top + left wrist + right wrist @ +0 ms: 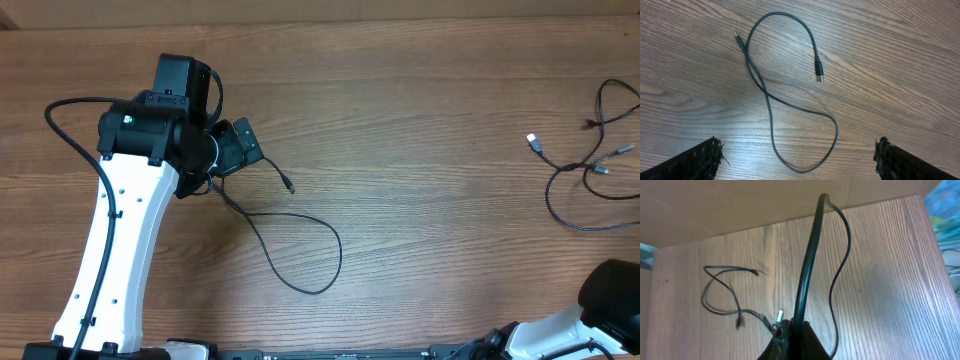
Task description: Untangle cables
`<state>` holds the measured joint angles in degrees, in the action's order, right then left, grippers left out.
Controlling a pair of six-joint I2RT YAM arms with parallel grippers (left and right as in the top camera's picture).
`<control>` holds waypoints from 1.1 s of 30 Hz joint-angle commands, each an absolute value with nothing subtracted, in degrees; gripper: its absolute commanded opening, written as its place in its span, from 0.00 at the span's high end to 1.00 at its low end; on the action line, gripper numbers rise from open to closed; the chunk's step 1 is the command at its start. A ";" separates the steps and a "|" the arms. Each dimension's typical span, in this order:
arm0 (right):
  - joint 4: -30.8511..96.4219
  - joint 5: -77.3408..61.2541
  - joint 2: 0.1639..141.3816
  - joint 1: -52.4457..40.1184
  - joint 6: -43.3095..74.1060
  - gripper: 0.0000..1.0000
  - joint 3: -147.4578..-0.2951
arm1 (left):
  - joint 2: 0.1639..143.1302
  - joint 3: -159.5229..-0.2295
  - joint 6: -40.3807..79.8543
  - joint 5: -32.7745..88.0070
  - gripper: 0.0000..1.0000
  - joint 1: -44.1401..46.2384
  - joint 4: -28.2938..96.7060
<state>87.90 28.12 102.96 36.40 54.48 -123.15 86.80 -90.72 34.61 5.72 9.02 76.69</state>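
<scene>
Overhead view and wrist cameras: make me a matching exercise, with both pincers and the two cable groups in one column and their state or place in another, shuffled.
Column one:
1 left pincer
2 right pincer
3 single looped cable
4 cable cluster

Column two:
A far right, overhead
B open
C left of centre, overhead
D shut

Pairs: 1-B, 2-D, 3-C, 4-A.

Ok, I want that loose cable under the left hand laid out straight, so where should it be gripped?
The black plug end of the cable: it lies flat, well clear of the doubled strands. Come straight down from above, straddling it.
</scene>
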 commanded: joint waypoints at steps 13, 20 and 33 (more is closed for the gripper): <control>78.74 30.22 102.76 36.73 55.90 0.31 -110.24 | 86.96 -91.11 35.35 5.34 0.00 9.41 76.62; 72.66 13.47 102.78 36.71 48.73 0.30 -109.32 | 86.96 -91.11 35.38 5.34 0.00 9.41 76.62; 58.65 1.78 103.00 32.71 32.10 0.15 -99.35 | 86.96 -91.11 35.38 5.34 0.01 9.41 76.62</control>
